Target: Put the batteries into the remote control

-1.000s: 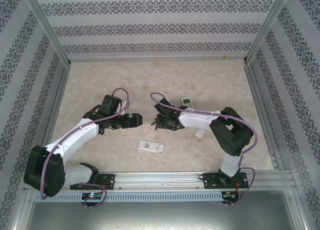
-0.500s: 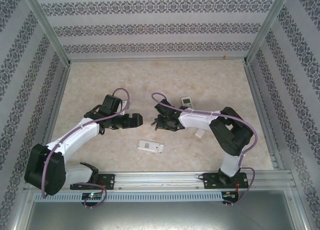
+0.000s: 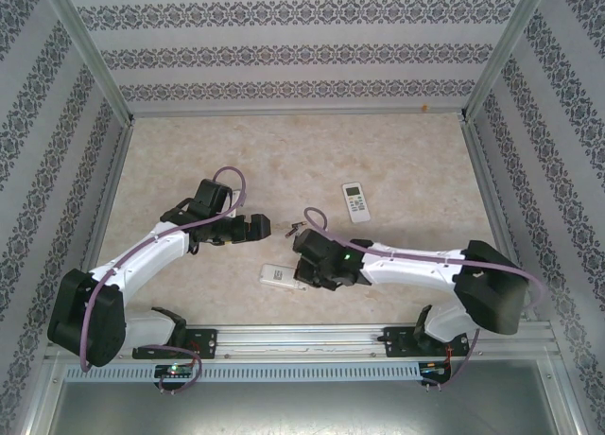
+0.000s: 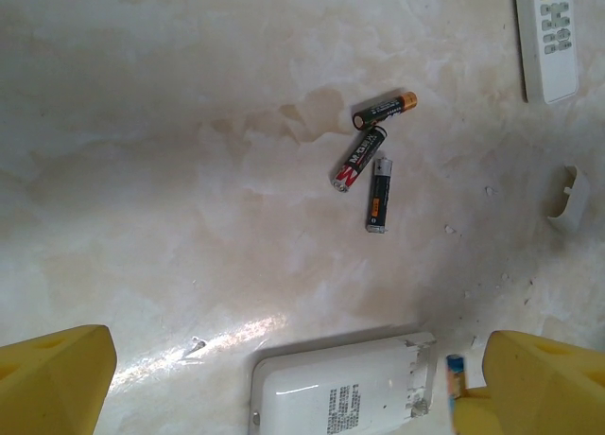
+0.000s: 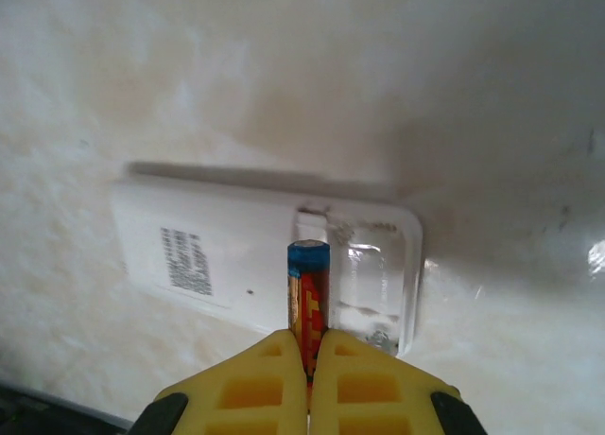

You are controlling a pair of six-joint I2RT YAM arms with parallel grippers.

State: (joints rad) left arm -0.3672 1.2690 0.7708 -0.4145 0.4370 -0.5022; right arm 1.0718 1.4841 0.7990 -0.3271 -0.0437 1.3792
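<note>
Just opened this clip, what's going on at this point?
The right gripper is shut on a battery, holding it over the open compartment of the face-down white remote. The left gripper hovers open nearby, holding nothing. Three more batteries lie loose on the table, not yet loaded.

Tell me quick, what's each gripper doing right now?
Left gripper: open, holding nothing.
Right gripper: shut on a battery, held over the remote.
</note>
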